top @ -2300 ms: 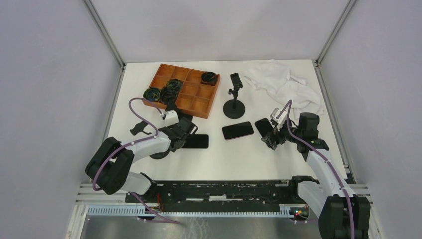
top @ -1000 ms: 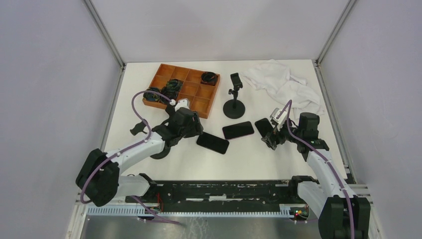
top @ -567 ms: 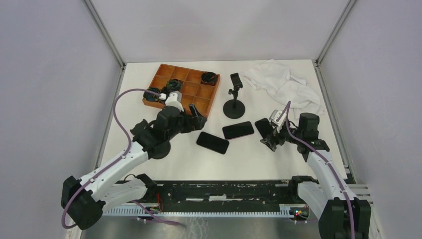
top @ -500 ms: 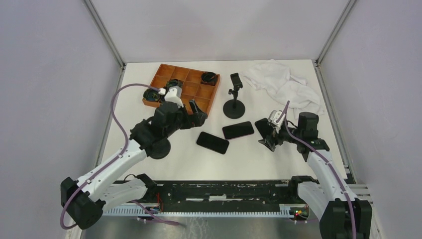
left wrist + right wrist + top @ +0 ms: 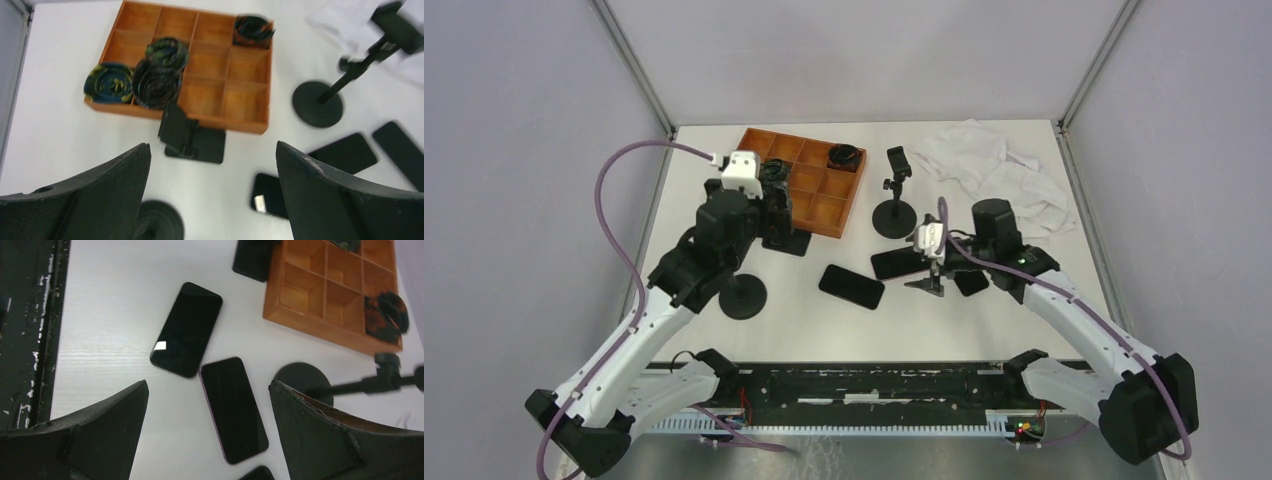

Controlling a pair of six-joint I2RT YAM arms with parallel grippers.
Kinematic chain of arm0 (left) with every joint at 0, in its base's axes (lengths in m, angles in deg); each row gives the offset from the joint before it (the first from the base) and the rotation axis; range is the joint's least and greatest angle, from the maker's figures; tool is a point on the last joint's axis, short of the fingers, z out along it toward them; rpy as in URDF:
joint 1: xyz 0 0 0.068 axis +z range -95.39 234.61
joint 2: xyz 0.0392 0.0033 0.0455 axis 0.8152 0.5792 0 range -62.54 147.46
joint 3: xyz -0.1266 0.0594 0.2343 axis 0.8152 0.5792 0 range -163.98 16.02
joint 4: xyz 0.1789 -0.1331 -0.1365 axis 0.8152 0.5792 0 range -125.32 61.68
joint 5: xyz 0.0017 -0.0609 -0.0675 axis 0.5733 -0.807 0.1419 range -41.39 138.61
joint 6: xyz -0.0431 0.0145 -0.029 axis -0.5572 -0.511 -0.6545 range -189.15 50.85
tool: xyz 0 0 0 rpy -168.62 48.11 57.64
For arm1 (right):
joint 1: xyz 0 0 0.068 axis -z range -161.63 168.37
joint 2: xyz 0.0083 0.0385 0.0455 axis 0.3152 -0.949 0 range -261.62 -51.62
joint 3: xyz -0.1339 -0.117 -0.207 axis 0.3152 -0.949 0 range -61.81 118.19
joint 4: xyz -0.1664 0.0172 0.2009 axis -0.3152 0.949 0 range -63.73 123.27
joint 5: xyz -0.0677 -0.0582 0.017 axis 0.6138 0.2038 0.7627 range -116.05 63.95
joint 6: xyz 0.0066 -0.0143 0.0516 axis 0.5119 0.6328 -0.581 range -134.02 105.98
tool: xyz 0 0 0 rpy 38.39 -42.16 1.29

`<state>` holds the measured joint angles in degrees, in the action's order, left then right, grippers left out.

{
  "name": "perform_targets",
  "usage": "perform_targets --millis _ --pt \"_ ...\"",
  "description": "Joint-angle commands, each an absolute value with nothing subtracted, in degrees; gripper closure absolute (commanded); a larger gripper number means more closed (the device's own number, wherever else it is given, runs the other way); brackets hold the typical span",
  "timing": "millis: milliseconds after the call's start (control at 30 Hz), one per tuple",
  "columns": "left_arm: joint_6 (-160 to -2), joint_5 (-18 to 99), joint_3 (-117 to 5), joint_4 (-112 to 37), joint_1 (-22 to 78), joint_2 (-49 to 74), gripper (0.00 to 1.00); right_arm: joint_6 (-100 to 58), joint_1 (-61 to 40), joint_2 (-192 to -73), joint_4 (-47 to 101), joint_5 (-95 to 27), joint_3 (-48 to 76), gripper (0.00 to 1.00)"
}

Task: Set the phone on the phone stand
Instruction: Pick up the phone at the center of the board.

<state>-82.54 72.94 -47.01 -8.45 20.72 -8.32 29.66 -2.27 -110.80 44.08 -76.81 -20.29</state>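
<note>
Three black phones lie flat mid-table: the left phone, the middle phone and a right phone, partly hidden by the right arm. Three stands are in view. A tall clamp phone stand stands behind the phones. A low folding stand sits by the tray. My left gripper hangs open high above the folding stand, holding nothing. My right gripper is open over the middle phone, not touching it.
An orange compartment tray with coiled bands sits at the back left. One coil lies against its left edge. A crumpled white cloth is at the back right. The third stand's black round base rests below the left arm.
My left gripper opened, left the left phone on the table and rose back toward the tray. My right arm swung left, from the right phone to over the middle phone.
</note>
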Motion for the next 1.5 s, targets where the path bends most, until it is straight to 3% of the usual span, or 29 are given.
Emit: perform_targets --millis 0,67,333,733,1467 --pt "-75.7 77.0 -35.9 -16.1 21.0 -15.5 0.0 28.3 -13.2 -114.7 40.9 -65.0 -16.9 0.02" --pt "-75.1 76.4 -31.0 -19.7 21.6 -17.7 0.0 25.3 -17.1 -117.7 37.6 -61.5 -16.0 0.02" --pt "-75.2 75.4 -30.0 -19.6 22.4 -19.2 0.0 17.4 -27.2 -130.5 35.0 -50.4 -10.9 0.02" --pt "-75.0 73.8 -30.0 -19.5 22.5 -18.1 0.0 -4.2 -31.0 -147.2 33.2 -38.0 -2.0 0.02" --pt "-74.8 73.2 -30.0 -19.4 22.6 -18.2 0.0 -6.0 -31.7 -155.9 36.9 -43.3 1.0 0.02"
